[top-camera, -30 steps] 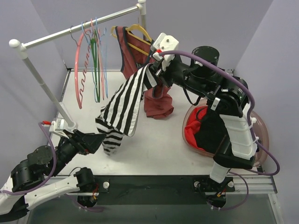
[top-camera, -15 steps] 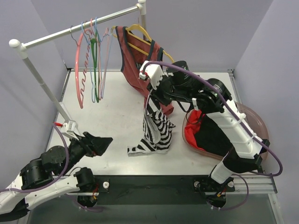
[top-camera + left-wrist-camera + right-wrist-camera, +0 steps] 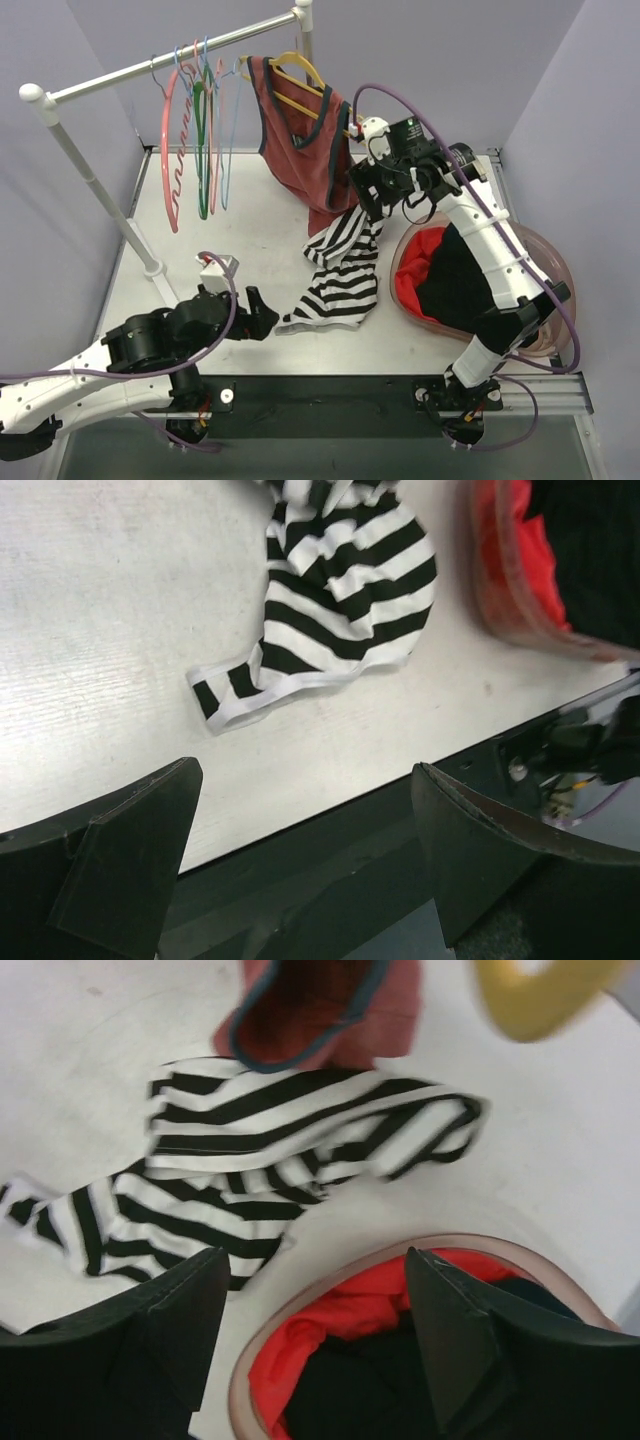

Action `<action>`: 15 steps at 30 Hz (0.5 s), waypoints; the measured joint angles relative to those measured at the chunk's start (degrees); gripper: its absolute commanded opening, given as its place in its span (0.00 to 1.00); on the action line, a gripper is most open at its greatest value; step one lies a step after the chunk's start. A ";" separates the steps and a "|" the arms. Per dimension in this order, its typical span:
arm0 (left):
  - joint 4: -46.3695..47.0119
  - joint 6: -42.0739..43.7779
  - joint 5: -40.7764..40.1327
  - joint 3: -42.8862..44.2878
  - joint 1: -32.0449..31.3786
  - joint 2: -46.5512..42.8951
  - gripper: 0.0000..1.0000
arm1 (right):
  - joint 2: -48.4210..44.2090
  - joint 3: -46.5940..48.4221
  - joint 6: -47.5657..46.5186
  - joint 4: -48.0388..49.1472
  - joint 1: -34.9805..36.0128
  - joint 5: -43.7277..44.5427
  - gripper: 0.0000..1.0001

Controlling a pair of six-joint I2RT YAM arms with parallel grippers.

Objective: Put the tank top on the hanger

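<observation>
The black-and-white striped tank top [image 3: 340,275] lies crumpled on the white table, touched by neither gripper. It also shows in the left wrist view [image 3: 340,600] and the right wrist view [image 3: 250,1170]. The thin light-blue hanger [image 3: 231,150] hangs on the rail at the back left, among other hangers. My right gripper [image 3: 368,195] hovers open above the top's far end, with nothing between its fingers [image 3: 318,1260]. My left gripper [image 3: 265,315] is open and empty just left of the top's near strap, over the table's front edge [image 3: 305,770].
A rust-red tank top [image 3: 305,140] on a yellow hanger [image 3: 295,70] hangs beside my right gripper. Pink and green hangers [image 3: 195,140] share the rail. A pinkish basin [image 3: 545,270] of red and black clothes sits at right. The rack's pole [image 3: 100,195] slants down to the table at left.
My right gripper opened and let go of the striped tank top, which dropped onto the table. The right arm swung back right. My left arm moved right toward the top.
</observation>
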 measured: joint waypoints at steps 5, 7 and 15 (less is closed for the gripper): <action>-0.59 5.51 3.93 2.14 0.76 8.96 0.97 | -1.07 -0.31 -3.65 -2.51 1.09 -14.29 0.81; -0.81 8.59 6.97 3.63 2.45 13.35 0.96 | -2.38 -1.25 -8.00 -4.37 1.20 -23.56 0.79; 0.61 19.96 24.26 3.48 16.74 26.51 0.69 | -11.96 -16.92 -27.28 -14.23 7.30 -43.56 0.79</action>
